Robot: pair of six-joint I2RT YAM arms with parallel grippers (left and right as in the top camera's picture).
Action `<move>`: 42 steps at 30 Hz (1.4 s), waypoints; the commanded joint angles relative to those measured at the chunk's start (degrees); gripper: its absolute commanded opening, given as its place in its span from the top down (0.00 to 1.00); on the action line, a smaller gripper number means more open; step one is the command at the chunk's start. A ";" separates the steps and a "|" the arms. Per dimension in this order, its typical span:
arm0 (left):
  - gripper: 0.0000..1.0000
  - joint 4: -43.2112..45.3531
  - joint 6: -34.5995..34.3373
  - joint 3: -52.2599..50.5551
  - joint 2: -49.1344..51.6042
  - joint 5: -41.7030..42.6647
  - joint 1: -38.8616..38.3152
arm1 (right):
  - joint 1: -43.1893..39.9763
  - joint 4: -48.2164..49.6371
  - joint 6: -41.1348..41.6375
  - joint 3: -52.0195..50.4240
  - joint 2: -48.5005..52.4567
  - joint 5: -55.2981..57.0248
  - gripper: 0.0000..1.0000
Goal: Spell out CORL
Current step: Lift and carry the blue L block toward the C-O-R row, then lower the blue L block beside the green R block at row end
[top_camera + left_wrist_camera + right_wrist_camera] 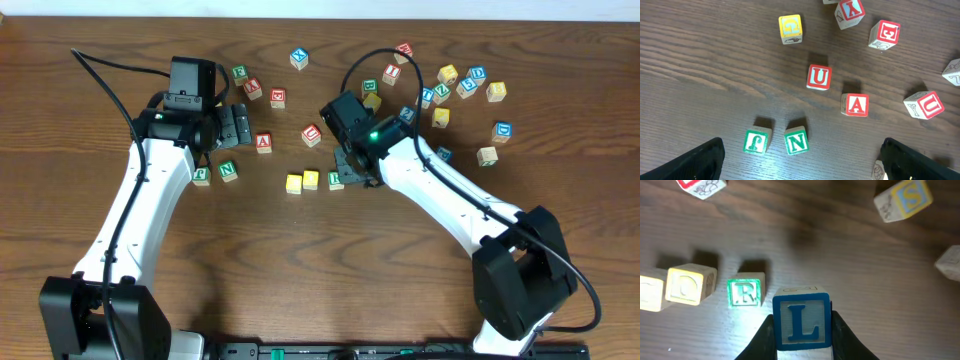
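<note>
Two yellow-faced cubes and the green R cube stand in a row on the table; in the overhead view the row runs from the yellow pair to the R. My right gripper is shut on the blue L cube, which sits just right of the R and a little nearer the camera. I cannot tell whether the L touches the table. In the overhead view the right gripper hides the L. My left gripper is open and holds nothing.
Green N and J cubes lie just ahead of the left gripper, with red U and A cubes beyond. A red cube lies behind the row. Several loose cubes crowd the back right.
</note>
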 commanded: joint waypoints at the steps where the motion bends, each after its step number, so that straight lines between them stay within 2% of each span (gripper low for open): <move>1: 0.02 -0.09 0.76 1.01 -1.27 0.33 -0.02 | -0.17 2.23 1.90 -2.56 -0.11 -0.92 0.99; 22: 0.02 -0.04 0.74 1.01 -1.27 0.33 -0.02 | -0.55 9.42 2.82 -6.71 1.73 -0.07 0.97; 42: 0.02 0.09 0.74 1.01 -1.27 0.35 -0.02 | -0.63 10.95 2.82 -7.28 3.80 0.61 0.97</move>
